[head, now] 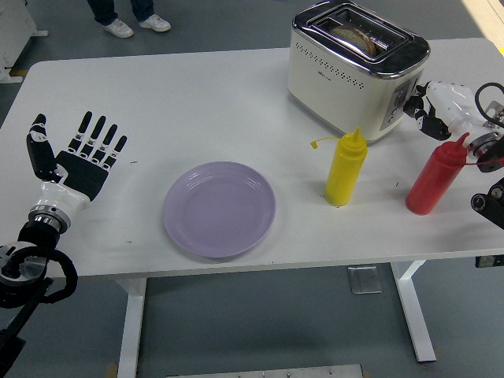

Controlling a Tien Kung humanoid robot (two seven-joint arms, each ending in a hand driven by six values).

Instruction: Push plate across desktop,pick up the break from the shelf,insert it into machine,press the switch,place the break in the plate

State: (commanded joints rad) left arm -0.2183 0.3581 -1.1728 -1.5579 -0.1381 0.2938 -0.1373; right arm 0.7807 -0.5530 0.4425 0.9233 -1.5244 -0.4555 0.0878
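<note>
The bread [356,36] sits low down inside the toaster [354,69] at the back of the table [197,102]. The right hand [435,106] is at the toaster's side with its fingers bent in against the switch panel, holding nothing. The left hand [75,161] is held up above the table with its fingers spread apart. The purple plate [220,209] is in the middle, near the front. A yellow bottle [346,168] and a red bottle [435,175] stand to its right.
</note>
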